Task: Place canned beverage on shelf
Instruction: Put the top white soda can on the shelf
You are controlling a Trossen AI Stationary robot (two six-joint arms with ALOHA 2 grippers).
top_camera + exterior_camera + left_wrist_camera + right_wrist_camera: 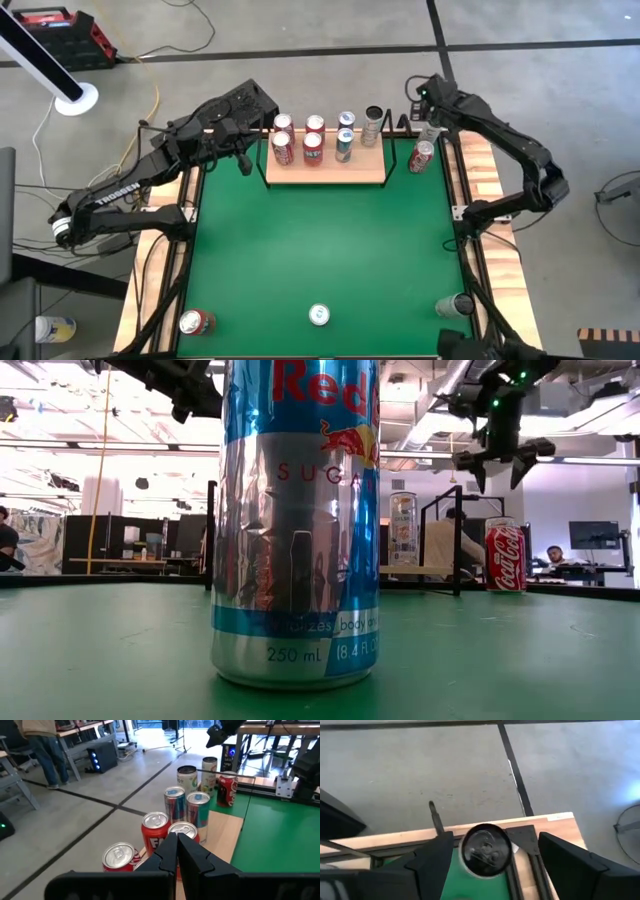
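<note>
The shelf (325, 172), a light-wood board, lies at the table's far edge. Several upright cans stand on it: red ones (282, 148), blue ones (344, 143) and a tall pale one (372, 127). A red Coca-Cola can (421, 156) stands upright on the green table just right of the shelf; it also shows in the low view (505, 555). My right gripper (500, 465) is open above a pale, dark-topped can just behind this one and clear of it. In the right wrist view, its fingers (495, 857) stand either side of the can's top (486, 849). My left gripper (177, 845) is shut and empty at the shelf's left end.
A blue-and-silver Red Bull can (297, 520) stands at the table's near edge, filling the low view; it also shows in the high view (319, 315). A red can (195, 322) is at the near left and a grey can (455, 305) at the near right. People are in the room beyond.
</note>
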